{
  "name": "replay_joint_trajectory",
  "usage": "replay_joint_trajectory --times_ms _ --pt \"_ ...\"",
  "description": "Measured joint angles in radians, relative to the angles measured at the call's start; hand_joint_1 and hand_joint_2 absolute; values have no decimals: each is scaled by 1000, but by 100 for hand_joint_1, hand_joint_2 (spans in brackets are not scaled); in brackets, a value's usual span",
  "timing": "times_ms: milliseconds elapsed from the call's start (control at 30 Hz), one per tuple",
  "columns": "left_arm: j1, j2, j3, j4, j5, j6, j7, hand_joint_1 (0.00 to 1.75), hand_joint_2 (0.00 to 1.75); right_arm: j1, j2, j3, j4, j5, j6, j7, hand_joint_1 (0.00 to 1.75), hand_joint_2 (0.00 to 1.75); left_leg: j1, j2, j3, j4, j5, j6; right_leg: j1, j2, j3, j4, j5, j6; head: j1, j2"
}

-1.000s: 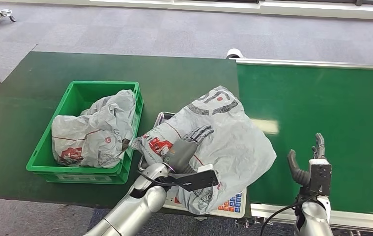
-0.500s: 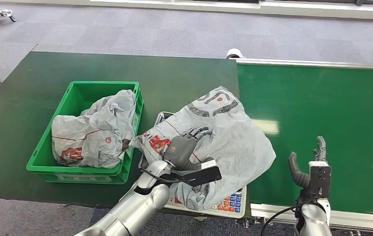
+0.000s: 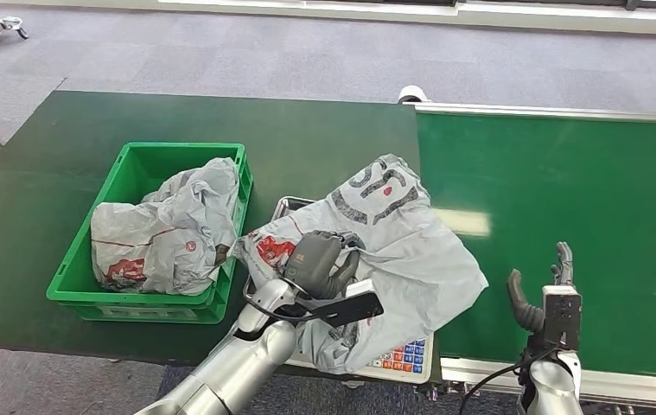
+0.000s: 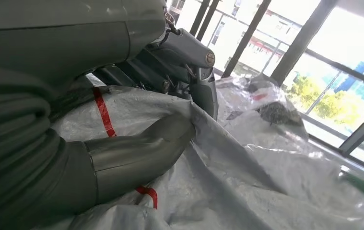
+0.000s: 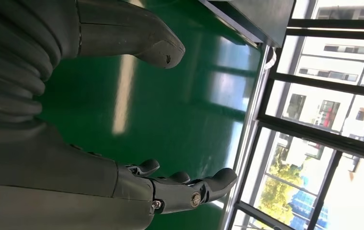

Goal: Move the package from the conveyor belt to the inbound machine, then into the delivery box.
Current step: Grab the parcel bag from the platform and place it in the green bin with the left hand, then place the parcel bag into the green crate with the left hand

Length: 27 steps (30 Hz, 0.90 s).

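A grey plastic mail package (image 3: 402, 238) with red and black print lies spread over the inbound machine (image 3: 399, 358), a scale with a coloured keypad at the table's front edge. My left hand (image 3: 318, 262) sits on the package's near left part with fingers curled, bunching the plastic. In the left wrist view the thumb (image 4: 141, 153) and dark fingers (image 4: 189, 62) pinch a fold of the package (image 4: 247, 187). My right hand (image 3: 547, 298) hovers open over the conveyor belt (image 3: 566, 190), holding nothing; the right wrist view shows its fingers (image 5: 189, 189) spread above the belt (image 5: 189, 96).
A green delivery box (image 3: 153, 233) stands left of the scale on the dark green table (image 3: 56, 164), with another grey package (image 3: 168, 229) inside it. The belt's metal rail (image 3: 557, 380) runs along the front. Grey carpet floor (image 3: 307, 52) lies beyond.
My left hand's fingers went from flat on the package to curled, gathering the plastic. The package shifted slightly. The right hand lowered a little.
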Motion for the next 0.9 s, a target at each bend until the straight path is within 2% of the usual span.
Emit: replay_joint_trajectory --times_ms 100,267,533,600,667,733,900 --pt "4 -3 29 -17 39 51 -27 175 175 1 0 0 0 0 -3 0 0 175 0 0 0 0 0 0 0 0 0 0 0 0 0 0" --pt "19 -11 90 -65 129 152 -122 175 175 2 0 0 0 -2 -7 0 0 175 0 0 0 0 0 0 0 0 0 0 0 0 0 0" --pt "31 -19 131 -100 148 167 -145 175 175 3 0 0 0 -2 -8 0 0 175 0 0 0 0 0 0 0 0 0 0 0 0 0 0" --pt "41 -21 141 -120 202 203 -196 175 175 3 0 0 0 -3 -11 0 0 175 0 0 0 0 0 0 0 0 0 0 0 0 0 0" --pt "64 -23 149 -183 317 275 -282 175 175 5 0 0 0 -6 -18 0 0 175 0 0 0 0 0 0 0 0 0 0 0 0 0 0" --pt "93 -22 152 -292 408 338 -331 175 175 9 0 0 -1 -12 -26 0 0 175 0 0 0 0 0 0 0 0 -1 0 0 0 0 0" --pt "168 -19 185 -665 448 371 -349 175 175 19 1 0 -3 -28 -41 -1 0 175 0 0 -1 0 -1 0 1 0 -1 0 -1 -1 0 0"
